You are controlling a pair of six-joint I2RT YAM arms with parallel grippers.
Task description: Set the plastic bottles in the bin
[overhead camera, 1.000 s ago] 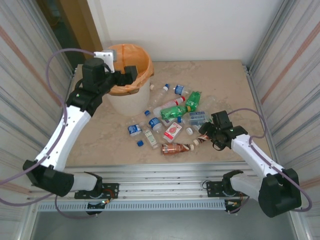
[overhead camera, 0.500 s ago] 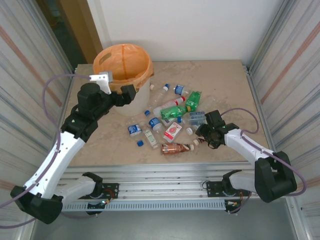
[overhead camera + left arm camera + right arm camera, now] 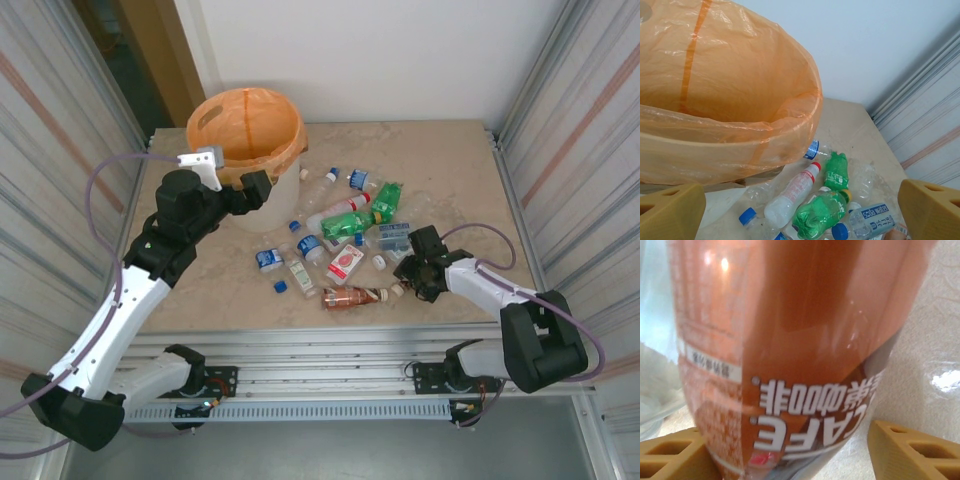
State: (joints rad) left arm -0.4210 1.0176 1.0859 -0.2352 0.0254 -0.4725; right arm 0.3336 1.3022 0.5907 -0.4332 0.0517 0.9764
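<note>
The left pincer (image 3: 255,188) has drawn back from over the bin (image 3: 292,150) at the tabletop's (image 3: 450,170) far left corner and hangs wide open, empty. The right pincer (image 3: 408,272), jaws not yet tight, straddles the copper-brown bottle (image 3: 790,340) near the front edge; the other plastic bottles (image 3: 350,225) lie mid-tabletop, unbinned

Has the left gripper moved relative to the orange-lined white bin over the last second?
Yes. The left gripper has pulled back from over the rim of the round white orange-lined bin toward the near edge of the table.
</note>
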